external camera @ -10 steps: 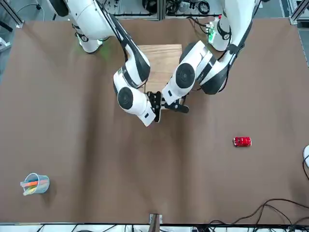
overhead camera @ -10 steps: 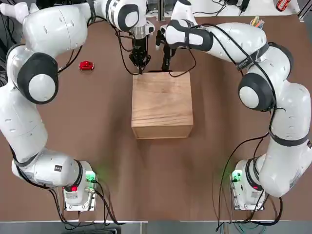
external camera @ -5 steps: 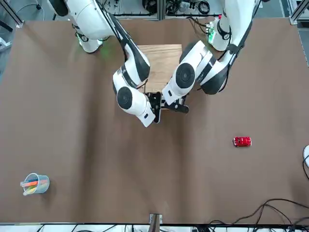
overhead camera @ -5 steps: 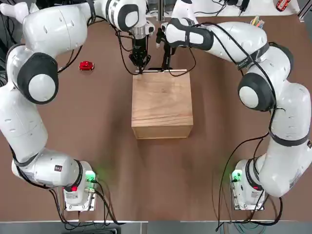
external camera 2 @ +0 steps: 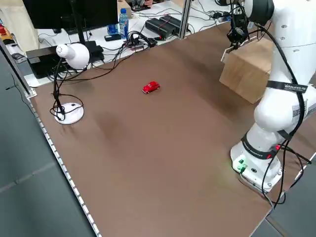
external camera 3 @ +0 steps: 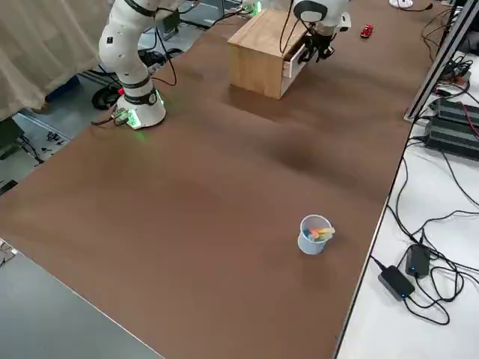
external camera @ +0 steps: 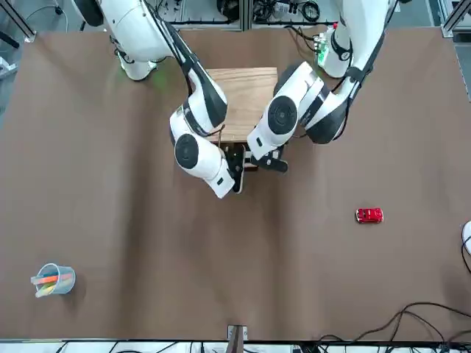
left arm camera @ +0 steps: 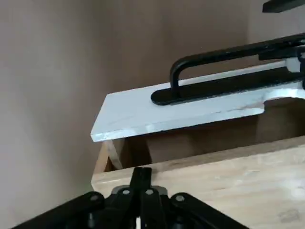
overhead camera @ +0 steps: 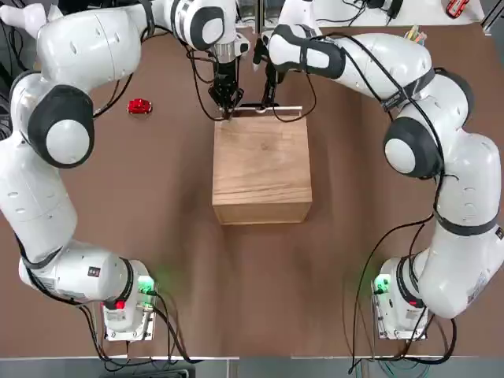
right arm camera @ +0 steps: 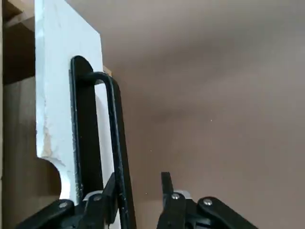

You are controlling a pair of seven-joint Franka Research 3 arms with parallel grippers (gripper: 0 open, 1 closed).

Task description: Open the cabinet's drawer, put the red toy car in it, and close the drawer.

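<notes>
My left tool (left arm camera: 141, 171) is clenched, at the cabinet (overhead camera: 262, 161) top's edge. My right tool (right arm camera: 139, 175) stands open, its fingers on two sides of the black handle (right arm camera: 116, 124). The drawer (left arm camera: 138, 113) is partly open; the red toy car (overhead camera: 139, 106) lies on the worktop (overhead camera: 260, 299).

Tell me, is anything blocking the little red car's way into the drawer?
The closed left hand hovers by the cabinet, on the car's side, and could get in the way. Between it and the red car I see only table. The drawer is partly open.
</notes>
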